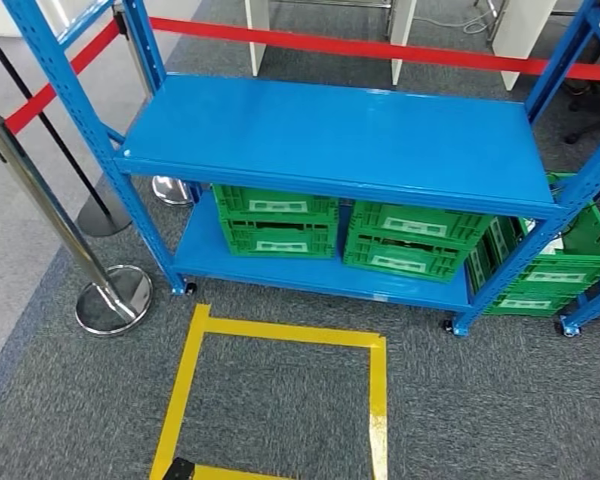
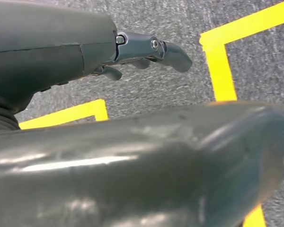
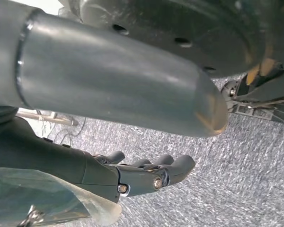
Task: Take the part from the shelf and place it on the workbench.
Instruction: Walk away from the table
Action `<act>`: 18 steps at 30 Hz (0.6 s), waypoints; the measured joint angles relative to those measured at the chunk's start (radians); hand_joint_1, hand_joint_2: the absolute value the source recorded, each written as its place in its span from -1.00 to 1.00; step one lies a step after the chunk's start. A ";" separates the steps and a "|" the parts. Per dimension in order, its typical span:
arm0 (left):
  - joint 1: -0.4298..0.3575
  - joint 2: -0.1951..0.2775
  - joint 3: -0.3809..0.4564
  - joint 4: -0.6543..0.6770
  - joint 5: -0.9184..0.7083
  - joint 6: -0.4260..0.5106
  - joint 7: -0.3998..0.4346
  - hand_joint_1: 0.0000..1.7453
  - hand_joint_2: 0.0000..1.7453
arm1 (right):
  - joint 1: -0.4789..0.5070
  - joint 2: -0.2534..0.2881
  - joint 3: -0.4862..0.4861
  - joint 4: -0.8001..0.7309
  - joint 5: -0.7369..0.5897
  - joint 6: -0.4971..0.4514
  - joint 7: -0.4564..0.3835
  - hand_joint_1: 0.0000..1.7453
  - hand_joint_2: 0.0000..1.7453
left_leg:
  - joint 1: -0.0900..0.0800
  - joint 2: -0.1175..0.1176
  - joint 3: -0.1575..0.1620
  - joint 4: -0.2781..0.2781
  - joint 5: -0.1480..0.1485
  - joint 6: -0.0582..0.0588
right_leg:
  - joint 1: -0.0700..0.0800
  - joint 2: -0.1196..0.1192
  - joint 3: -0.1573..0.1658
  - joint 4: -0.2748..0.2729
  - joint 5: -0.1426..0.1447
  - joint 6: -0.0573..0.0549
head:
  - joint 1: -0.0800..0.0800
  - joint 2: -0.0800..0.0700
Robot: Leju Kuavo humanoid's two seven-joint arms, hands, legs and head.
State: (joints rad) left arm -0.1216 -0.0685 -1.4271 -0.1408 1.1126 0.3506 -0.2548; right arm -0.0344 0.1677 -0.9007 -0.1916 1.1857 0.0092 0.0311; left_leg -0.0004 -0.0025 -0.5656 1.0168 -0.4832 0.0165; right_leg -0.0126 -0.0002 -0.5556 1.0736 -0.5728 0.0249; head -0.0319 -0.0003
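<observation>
The blue metal shelf (image 1: 342, 135) stands in front of me, its upper board bare. On its lower board sit four green crates (image 1: 276, 220) (image 1: 414, 240), and what they hold is hidden by the upper board. In the left wrist view my left hand (image 2: 144, 52) hangs over the grey carpet with its fingers stretched out and nothing in them. My right hand (image 3: 147, 172) in the right wrist view also hangs above the carpet, fingers loosely extended, holding nothing.
A yellow tape square (image 1: 282, 400) marks the carpet just before the shelf. More green crates (image 1: 561, 260) sit on the floor at the right. Chrome barrier posts (image 1: 112, 300) with red belts (image 1: 372, 45) stand at the left and behind.
</observation>
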 joint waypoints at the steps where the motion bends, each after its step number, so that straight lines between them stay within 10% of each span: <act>1: 0.004 0.001 0.001 0.000 0.005 -0.003 -0.005 -1.00 -1.00 | 0.000 0.000 0.001 0.000 0.004 -0.001 0.001 -1.00 -1.00 | 0.001 0.000 0.005 -0.006 0.000 0.008 | 0.000 -0.001 -0.040 0.072 -0.032 0.008 | 0.002 0.000; 3: 0.011 0.005 0.004 0.000 0.016 -0.012 -0.016 -1.00 -1.00 | 0.002 0.002 0.003 0.000 0.016 -0.005 0.002 -1.00 -1.00 | 0.002 0.000 0.015 -0.013 -0.005 0.020 | -0.001 -0.001 -0.127 0.219 -0.077 0.018 | 0.005 0.000; 4: 0.013 0.007 0.005 0.000 0.019 -0.016 -0.018 -1.00 -1.00 | 0.003 0.004 0.004 0.000 0.018 -0.007 0.004 -1.00 -1.00 | 0.002 -0.001 0.019 -0.013 -0.009 0.020 | -0.001 -0.001 -0.134 0.214 -0.055 0.019 | 0.005 0.000; 8: 0.017 0.013 0.009 0.000 0.020 -0.024 -0.021 -1.00 -1.00 | 0.000 0.009 0.006 0.000 0.021 -0.010 0.005 -1.00 -1.00 | -0.002 -0.004 0.038 -0.004 -0.031 0.005 | -0.005 -0.001 -0.045 -0.004 0.073 0.015 | 0.006 0.000; 13: 0.017 0.019 0.015 0.000 0.017 -0.025 -0.021 -1.00 -1.00 | 0.002 0.015 0.006 0.000 0.021 -0.010 0.002 -1.00 -1.00 | -0.003 -0.003 0.037 0.017 -0.055 -0.016 | -0.006 0.002 -0.016 -0.043 0.065 -0.010 | 0.000 0.000; 18: 0.019 0.023 0.019 0.000 0.017 -0.026 -0.021 -1.00 -1.00 | 0.001 0.018 0.006 0.000 0.021 -0.009 0.000 -1.00 -1.00 | 0.005 -0.002 -0.101 0.292 -0.164 -0.037 | -0.009 -0.003 -0.003 -0.045 0.055 -0.025 | -0.006 0.000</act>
State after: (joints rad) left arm -0.1021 -0.0457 -1.4085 -0.1408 1.1292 0.3250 -0.2762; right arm -0.0331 0.1858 -0.8942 -0.1915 1.2063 0.0005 0.0313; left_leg 0.0050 -0.0045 -0.6667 1.3091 -0.6474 -0.0201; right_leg -0.0217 -0.0028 -0.5588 1.0284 -0.5178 -0.0003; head -0.0376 -0.0004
